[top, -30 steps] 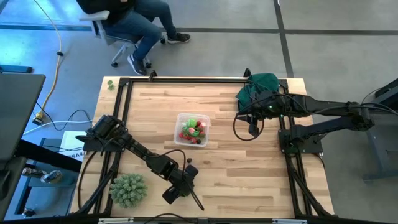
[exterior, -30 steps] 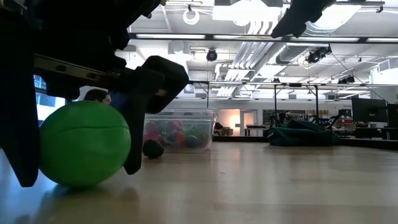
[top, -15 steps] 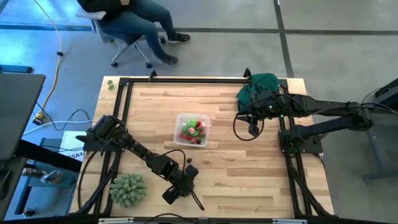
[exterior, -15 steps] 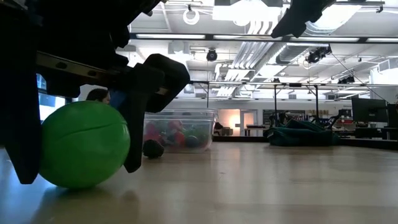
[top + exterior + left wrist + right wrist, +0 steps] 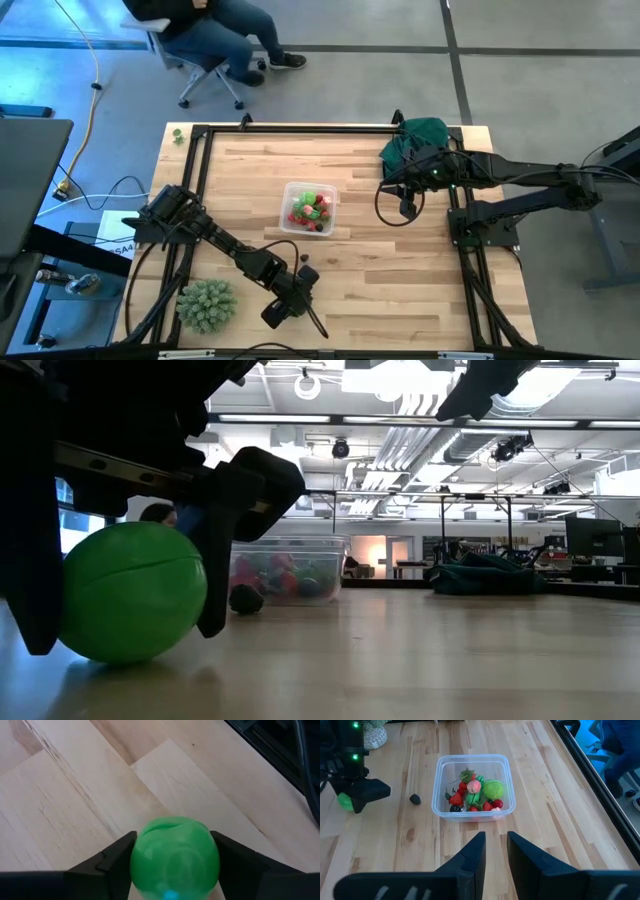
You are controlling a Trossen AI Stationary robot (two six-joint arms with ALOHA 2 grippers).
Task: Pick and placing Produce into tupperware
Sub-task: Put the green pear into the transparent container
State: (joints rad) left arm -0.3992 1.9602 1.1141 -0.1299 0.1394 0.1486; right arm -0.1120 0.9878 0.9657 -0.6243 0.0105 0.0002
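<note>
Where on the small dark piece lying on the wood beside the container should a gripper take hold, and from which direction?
Grip the small dark piece across its middle, coming straight down from above. It is a small roundish lump lying alone on bare table, apart from the tupperware, so probably the fingers can drop on either side.

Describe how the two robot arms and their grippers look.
Both arms are dark, jointed links with black cables looping alongside. The left gripper has two broad, matte black, wedge-shaped fingers. The right gripper has matching flat black fingers, and a green light glows on the right arm.
</note>
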